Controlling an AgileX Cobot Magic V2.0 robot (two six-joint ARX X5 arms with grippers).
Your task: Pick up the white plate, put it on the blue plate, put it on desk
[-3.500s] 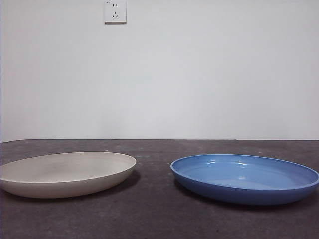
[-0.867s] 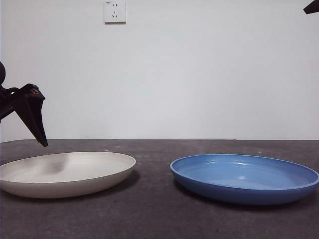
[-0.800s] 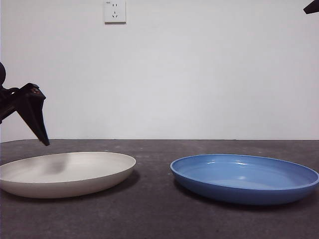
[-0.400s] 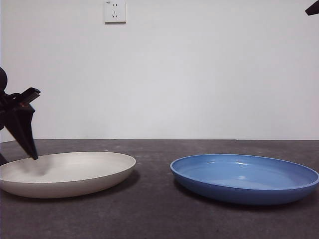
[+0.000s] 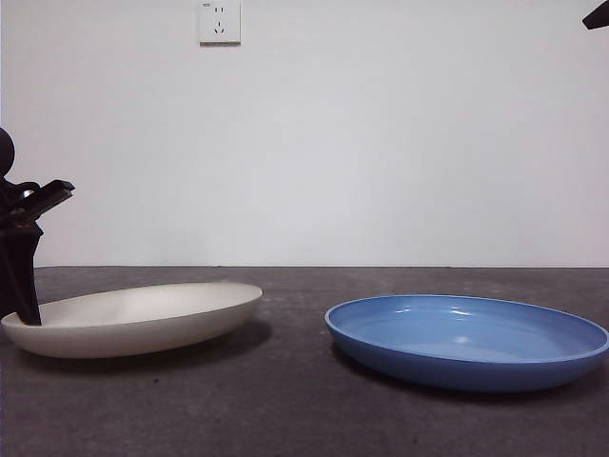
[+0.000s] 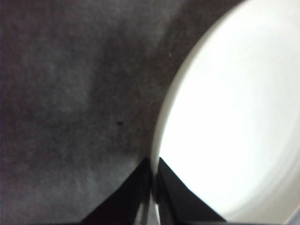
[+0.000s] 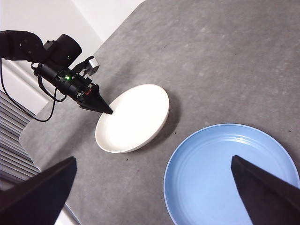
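Dark grey-brown matte desk [image 5: 285,409]: left gripper [image 6: 152,174] clamped on matte cream white plate [image 5: 133,319] rim; lift level toward glossy blue plate [image 5: 466,341]. Right gripper [image 7: 150,197] spread wide, waiting.

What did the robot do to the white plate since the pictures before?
The left gripper came in from the side, dropped down to the white plate and closed its jaws on the rim. The plate is now tipped, with its far side lifted off the desk. The blue plate has not moved, and the right gripper waits high above it, jaws open.
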